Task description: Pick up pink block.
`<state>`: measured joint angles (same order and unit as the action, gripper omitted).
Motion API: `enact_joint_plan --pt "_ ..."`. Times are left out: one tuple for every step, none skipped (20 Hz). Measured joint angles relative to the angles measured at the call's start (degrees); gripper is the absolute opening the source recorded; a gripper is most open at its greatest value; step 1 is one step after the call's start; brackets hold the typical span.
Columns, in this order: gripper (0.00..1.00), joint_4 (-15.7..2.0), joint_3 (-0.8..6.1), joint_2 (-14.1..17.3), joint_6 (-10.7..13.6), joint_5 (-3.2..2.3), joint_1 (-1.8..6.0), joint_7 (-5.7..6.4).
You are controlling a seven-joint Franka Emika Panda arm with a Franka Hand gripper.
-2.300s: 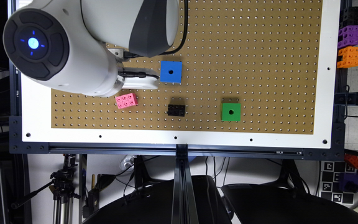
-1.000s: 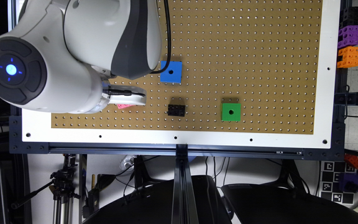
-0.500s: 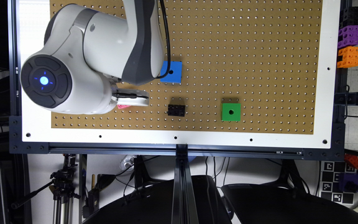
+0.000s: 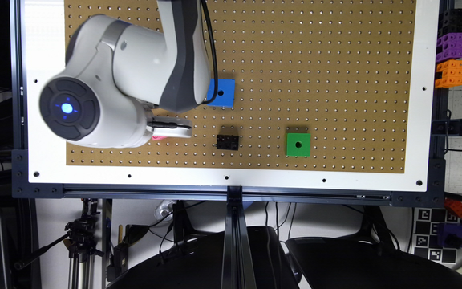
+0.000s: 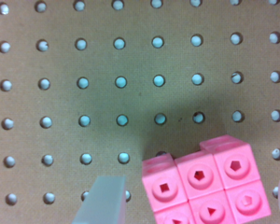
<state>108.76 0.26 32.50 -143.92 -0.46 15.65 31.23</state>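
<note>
Claw (image 5: pixel 191 205) now hangs low and open, one finger (image 5: pixel 102 200) either side of the pink block (image 5: pixel 205 186), gripping nothing. Having dropped over it near the pegboard's (image 4: pixel 335 60) front-left corner, it looks ready to close.

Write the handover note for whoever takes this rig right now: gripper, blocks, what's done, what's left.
Gripper: open, one finger on each side of the pink block, not clamped in the wrist view.
Pink block: lying on the pegboard, near the exterior view's left, mostly hidden under the gripper there.
Others: black block, green square and blue square sit apart from it.
Done: gripper lined up over the pink block.
Left: close on it and lift.
</note>
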Motion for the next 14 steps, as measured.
enact_joint_plan --pt "1.0 -0.2 0.04 0.26 -0.03 0.0 -0.05 0.0" --pt "1.0 -0.31 0.16 0.33 -0.03 0.0 -0.11 0.0" --pt "1.0 -0.31 0.4 0.32 -0.03 0.0 -0.12 0.01" --pt "1.0 -0.31 0.57 0.32 -0.03 0.0 -0.12 0.01" --pt "1.0 -0.31 0.68 0.33 -0.03 0.0 -0.12 0.01" --pt "1.0 -0.31 0.73 0.32 -0.03 0.0 -0.11 0.01" --pt "1.0 -0.31 0.74 0.34 -0.03 0.0 -0.11 0.01" --pt "1.0 -0.3 0.74 0.5 -0.03 0.0 -0.11 0.01" --pt "1.0 -0.3 0.75 0.85 -0.1 0.0 -0.11 0.01" --pt "1.0 -0.31 0.76 1.35 -0.43 0.0 -0.11 0.01" --pt "1.0 -0.31 0.76 1.89 -0.93 0.0 -0.11 0.01" --pt "1.0 -0.32 0.76 2.38 -1.39 0.0 -0.11 0.01" --pt "1.0 -0.32 0.76 2.7 -1.75 0.0 -0.11 0.01" --pt "1.0 -0.32 0.77 2.86 -1.91 0.0 -0.11 0.01"
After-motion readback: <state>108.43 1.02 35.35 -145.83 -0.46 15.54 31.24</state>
